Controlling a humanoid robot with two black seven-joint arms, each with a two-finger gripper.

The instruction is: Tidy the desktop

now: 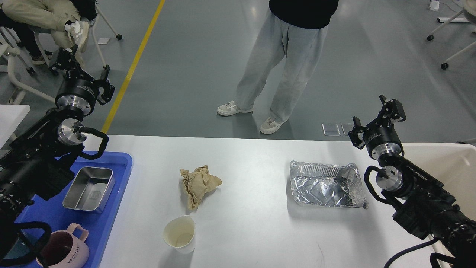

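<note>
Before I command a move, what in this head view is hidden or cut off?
- Pink mug: its left side is hidden behind the left arm; the bottom edge crops its base.
- Off-white bin: right arm and frame edge hide most of it, contents unseen.
- Blue tray: left part is behind the left arm.
- Standing person: cut off above the waist.

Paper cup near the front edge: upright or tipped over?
Upright. The paper cup stands on the desktop with its round mouth facing up; its stained inside looks empty.

one paper cup, one mug, one foil tray
</note>
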